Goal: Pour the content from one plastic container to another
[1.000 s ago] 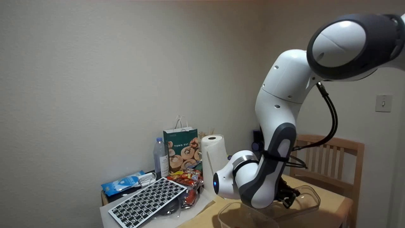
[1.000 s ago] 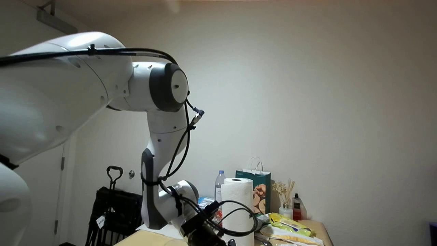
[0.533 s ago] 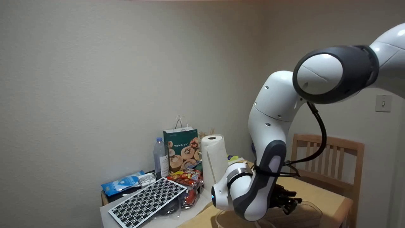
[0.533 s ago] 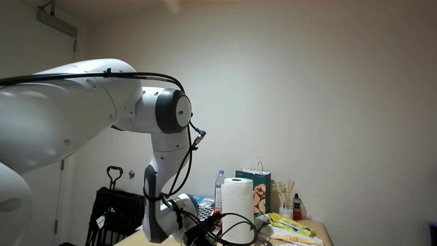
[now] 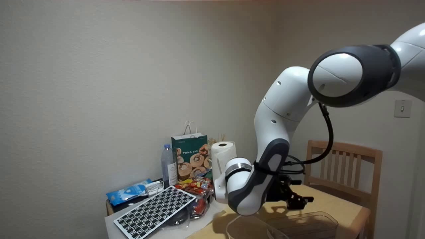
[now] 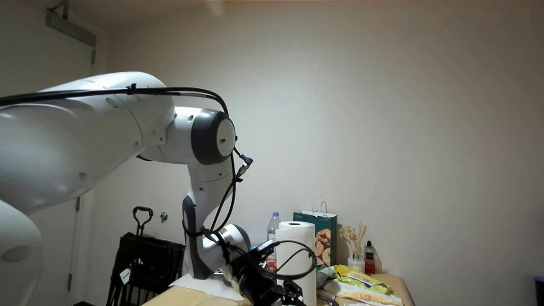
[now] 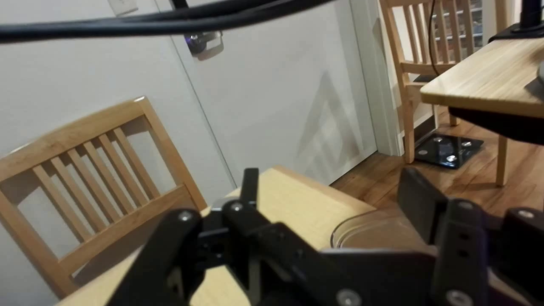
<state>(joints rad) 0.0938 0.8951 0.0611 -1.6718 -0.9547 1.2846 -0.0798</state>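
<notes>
Two clear plastic containers rest side by side on the wooden table at the lower edge of an exterior view: a near container [image 5: 249, 228], cut off by the frame, and a container [image 5: 307, 225] to its right. My gripper [image 5: 302, 191] hangs above the right container, apart from it. In the wrist view the gripper [image 7: 334, 191] is open, with a wide gap and nothing held between its fingers. Part of a container [image 7: 374, 231] shows below and beyond the jaws. What lies inside the containers cannot be made out.
A paper towel roll [image 5: 223, 156], a bottle [image 5: 168, 166], a green paper bag [image 5: 191, 156], snack bags [image 5: 199, 191] and a checkered board [image 5: 156, 210] stand or lie beside the arm. A wooden chair [image 5: 345, 166] stands at the table's far side.
The gripper has opened and let go of the right container, which now sits flat on the table. The hand dipped, then rose and drew back from it.
</notes>
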